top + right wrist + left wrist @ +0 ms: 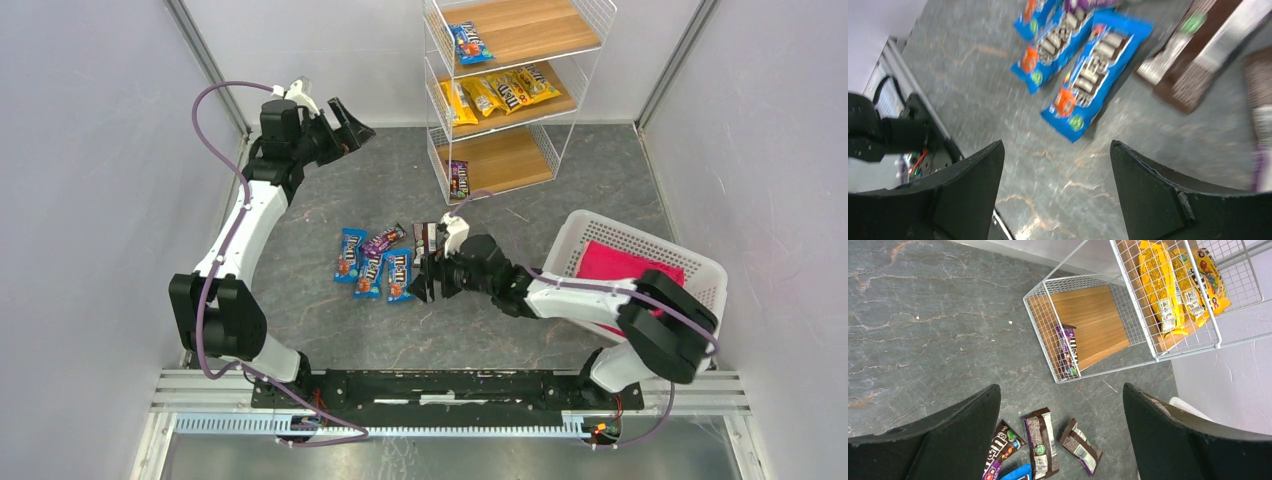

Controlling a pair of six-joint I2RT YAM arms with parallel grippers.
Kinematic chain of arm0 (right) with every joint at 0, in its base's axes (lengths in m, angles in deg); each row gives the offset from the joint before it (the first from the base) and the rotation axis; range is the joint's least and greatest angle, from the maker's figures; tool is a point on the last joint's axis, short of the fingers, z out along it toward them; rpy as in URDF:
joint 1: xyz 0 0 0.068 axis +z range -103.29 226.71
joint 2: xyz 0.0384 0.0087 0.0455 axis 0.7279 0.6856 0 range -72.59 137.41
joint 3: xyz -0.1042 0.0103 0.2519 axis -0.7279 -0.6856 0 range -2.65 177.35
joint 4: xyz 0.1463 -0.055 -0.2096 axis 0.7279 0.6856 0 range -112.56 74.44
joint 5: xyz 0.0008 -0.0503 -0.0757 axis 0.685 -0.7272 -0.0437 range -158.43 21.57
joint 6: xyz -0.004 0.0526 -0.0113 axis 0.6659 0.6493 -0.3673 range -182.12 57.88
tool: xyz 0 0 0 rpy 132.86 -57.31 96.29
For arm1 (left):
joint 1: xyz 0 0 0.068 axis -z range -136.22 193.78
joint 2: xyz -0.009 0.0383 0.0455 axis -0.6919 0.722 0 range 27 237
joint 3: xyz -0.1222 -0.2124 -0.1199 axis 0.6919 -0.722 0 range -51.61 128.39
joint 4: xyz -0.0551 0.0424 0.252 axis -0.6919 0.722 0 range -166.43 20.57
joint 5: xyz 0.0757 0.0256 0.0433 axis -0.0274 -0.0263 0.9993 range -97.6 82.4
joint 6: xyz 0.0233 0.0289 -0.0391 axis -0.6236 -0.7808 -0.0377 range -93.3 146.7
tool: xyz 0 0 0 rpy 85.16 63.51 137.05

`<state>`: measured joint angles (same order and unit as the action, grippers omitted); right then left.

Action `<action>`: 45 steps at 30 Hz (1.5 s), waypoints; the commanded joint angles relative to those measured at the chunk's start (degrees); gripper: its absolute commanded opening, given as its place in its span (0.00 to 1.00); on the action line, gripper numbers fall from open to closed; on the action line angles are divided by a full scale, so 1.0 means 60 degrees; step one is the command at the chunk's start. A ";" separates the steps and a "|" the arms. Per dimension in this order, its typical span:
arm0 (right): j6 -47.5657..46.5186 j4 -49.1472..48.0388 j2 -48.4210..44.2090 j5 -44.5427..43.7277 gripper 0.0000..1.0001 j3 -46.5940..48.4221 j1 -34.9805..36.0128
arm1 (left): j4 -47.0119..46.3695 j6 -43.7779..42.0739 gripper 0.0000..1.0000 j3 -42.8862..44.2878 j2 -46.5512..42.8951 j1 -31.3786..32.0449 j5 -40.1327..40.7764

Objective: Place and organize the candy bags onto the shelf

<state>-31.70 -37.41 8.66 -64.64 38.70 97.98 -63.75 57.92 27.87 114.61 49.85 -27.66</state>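
The bench [300,200] carries the shelf [545,28] at its far edge — candy bags [497,95] on every tier, others loose mid-bench, just beside the right jaws. Left jaws and right jaws alike — spread wide, holding nothing.

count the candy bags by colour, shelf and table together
blue candy bags: 4
yellow candy bags: 4
purple or dark brown candy bags: 4 (these two colours are hard to tell apart here)
total: 12
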 commanded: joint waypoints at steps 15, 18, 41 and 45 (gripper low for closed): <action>0.6139 -0.6445 0.3393 0.0456 0.68 -0.2060 0.0578 | -0.0428 0.0476 0.97 -0.0002 -0.0058 -0.0010 -0.0195; 0.6501 -0.6936 0.3459 -0.0358 0.64 -0.2343 0.0638 | -0.0430 0.0506 0.97 0.0022 -0.0042 -0.0029 -0.0230; 0.4095 -0.4565 0.3618 0.0653 0.00 -0.1266 0.0413 | -0.0439 0.0637 0.97 0.0033 -0.0012 -0.0304 -0.0401; 0.1375 -0.1761 0.3003 0.2110 0.00 -0.0789 -0.0074 | -0.0539 0.0728 0.97 -0.0028 -0.0014 -0.0327 -0.0503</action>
<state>-5.45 -64.42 30.84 -60.94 30.22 99.90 -63.92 59.84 27.72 114.61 48.29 -28.60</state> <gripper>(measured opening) 0.011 0.971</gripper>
